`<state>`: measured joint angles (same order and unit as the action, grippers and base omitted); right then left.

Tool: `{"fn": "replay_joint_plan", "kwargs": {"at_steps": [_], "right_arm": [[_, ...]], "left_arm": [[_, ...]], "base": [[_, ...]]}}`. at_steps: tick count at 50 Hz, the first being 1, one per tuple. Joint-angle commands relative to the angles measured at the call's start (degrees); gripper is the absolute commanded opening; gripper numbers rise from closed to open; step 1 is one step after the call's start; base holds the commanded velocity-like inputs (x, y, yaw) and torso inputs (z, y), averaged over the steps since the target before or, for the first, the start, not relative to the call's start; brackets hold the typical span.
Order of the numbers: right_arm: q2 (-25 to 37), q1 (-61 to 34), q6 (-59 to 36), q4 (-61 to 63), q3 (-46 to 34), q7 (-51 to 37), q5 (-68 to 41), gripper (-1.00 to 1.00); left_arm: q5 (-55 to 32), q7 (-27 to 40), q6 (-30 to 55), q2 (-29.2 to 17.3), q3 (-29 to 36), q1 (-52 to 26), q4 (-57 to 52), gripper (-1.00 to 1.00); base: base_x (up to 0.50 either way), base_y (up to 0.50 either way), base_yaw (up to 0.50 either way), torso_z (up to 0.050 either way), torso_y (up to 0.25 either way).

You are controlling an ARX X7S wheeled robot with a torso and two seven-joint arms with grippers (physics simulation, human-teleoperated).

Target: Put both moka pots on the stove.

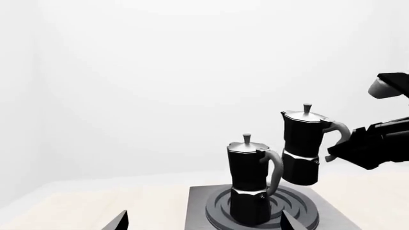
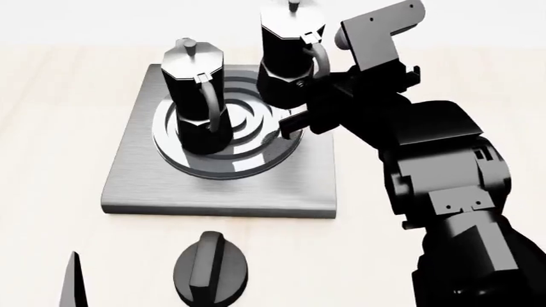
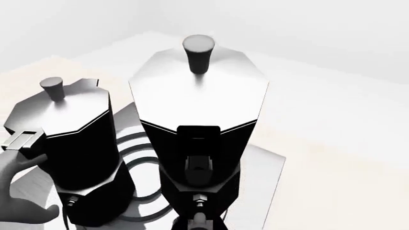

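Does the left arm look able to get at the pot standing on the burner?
Probably yes: the pot on the burner stands upright straight ahead of the left gripper, nothing between; the right gripper holds the other pot off to one side.

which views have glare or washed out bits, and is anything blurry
Left wrist view: background nearly blank white, and the moka pots read as dark silhouettes. Right wrist view: the held pot's lid is blown out to white. Head view: even light, with bright reflections on the stove rings. No blur in any view; edges are crisp renders.
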<state>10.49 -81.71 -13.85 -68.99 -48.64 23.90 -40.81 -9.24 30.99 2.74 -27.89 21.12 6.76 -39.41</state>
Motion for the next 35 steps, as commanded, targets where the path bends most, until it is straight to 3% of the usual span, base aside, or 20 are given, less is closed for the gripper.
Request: {"fn": "replay_joint_plan", "kwargs": {"at_steps": [1, 13, 35], "right_arm": [[-2.13, -0.86, 1.92, -1.59, 2.17, 1.01, 0.88, -1.0], [-2.48, 0.5, 1.34, 0.78, 2.3, 0.72, 0.54, -1.0], [-5.48, 0.89, 4.48, -5.73, 2.92, 2.81, 2.8, -1.0]], "left_arm": [[-0.13, 0.05, -0.14, -0.05, 0.11, -0.11, 0.17, 1.0], [-0.3, 0.05, -0.73, -0.01, 0.18, -0.22, 0.9, 1.0], [-0.49, 0.11, -1.3, -0.09, 0.49, -0.19, 1.3, 1.0]], "base": [[0.0, 0.0, 0.0, 0.0, 0.0], [0.0, 0.0, 0.0, 0.0, 0.001], [0.0, 0.0, 0.0, 0.0, 0.001]]}}
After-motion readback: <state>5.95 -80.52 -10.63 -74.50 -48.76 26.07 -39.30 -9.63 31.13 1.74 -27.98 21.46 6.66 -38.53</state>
